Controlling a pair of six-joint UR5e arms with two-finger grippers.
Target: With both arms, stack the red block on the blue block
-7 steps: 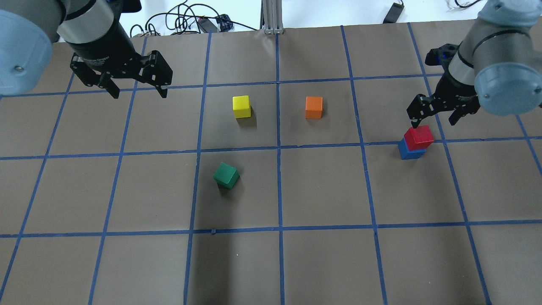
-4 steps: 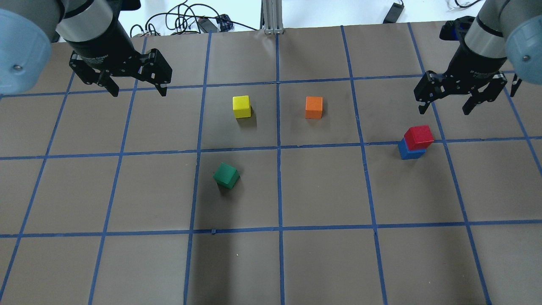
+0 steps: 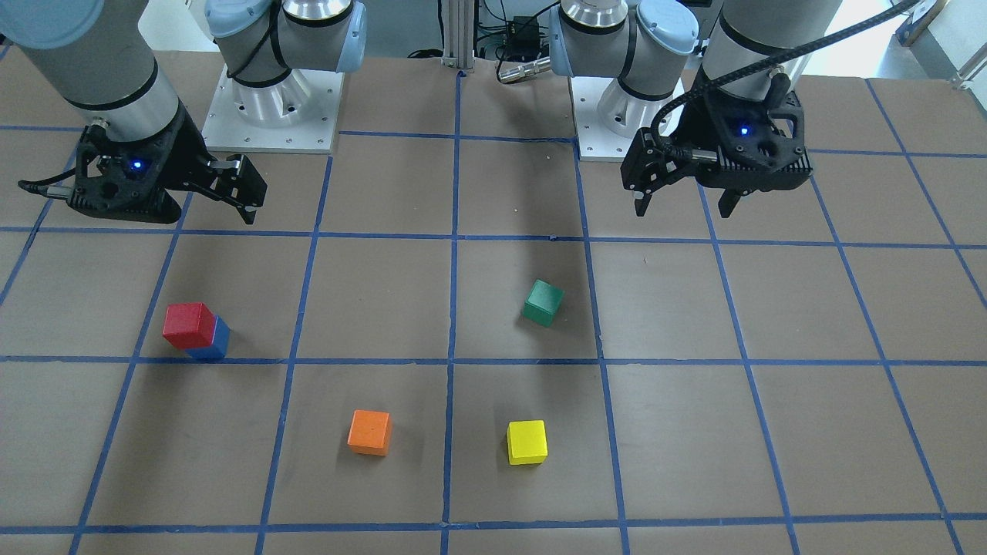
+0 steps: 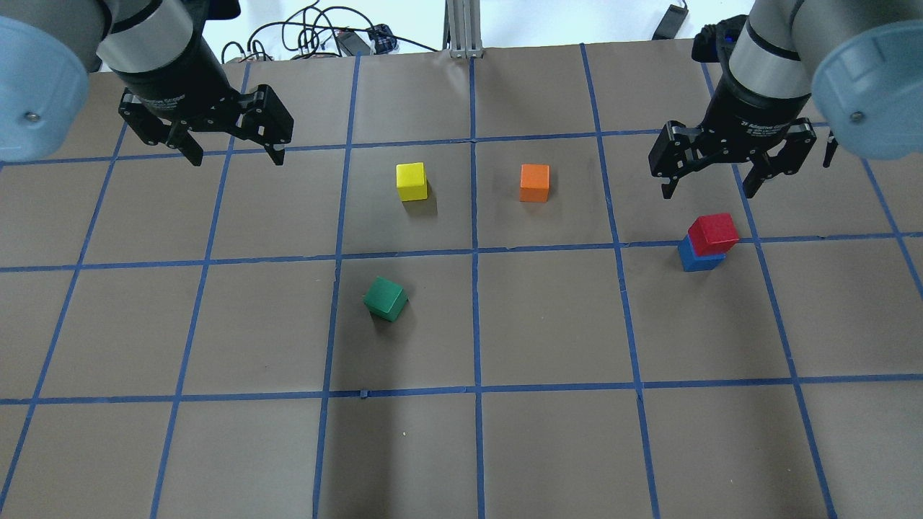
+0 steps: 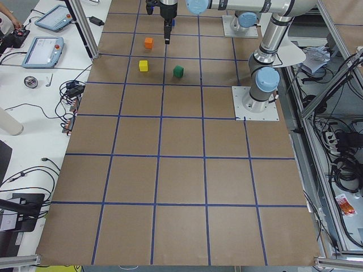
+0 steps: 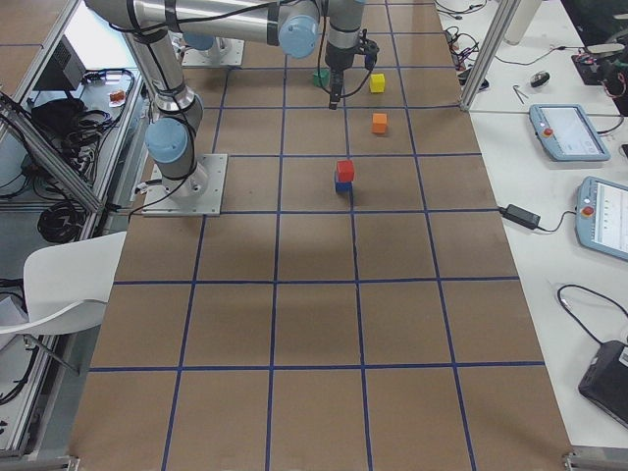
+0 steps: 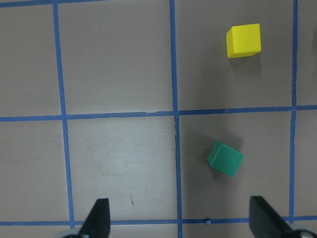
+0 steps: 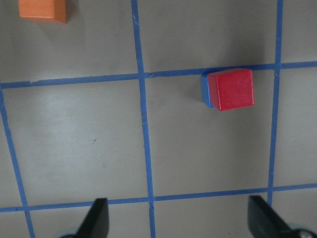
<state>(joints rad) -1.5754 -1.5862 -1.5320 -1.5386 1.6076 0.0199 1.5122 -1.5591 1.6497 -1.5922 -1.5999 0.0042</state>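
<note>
The red block (image 4: 714, 232) sits on top of the blue block (image 4: 699, 259), slightly offset, at the table's right; the stack also shows in the front view (image 3: 189, 324) and the right wrist view (image 8: 231, 89), where only a sliver of the blue block (image 8: 204, 91) shows. My right gripper (image 4: 710, 189) is open and empty, raised behind the stack and apart from it. My left gripper (image 4: 236, 158) is open and empty, raised over the far left of the table. In the front view the left gripper (image 3: 683, 208) is at the right.
A yellow cube (image 4: 411, 180) and an orange cube (image 4: 534, 182) stand at the middle back. A green cube (image 4: 385, 298) lies turned near the centre. Cables (image 4: 317, 36) lie beyond the table's far edge.
My right gripper, open, has lifted away from the red block, pulled back, then shifted left above the stack. The stack and my left arm have not moved.
</note>
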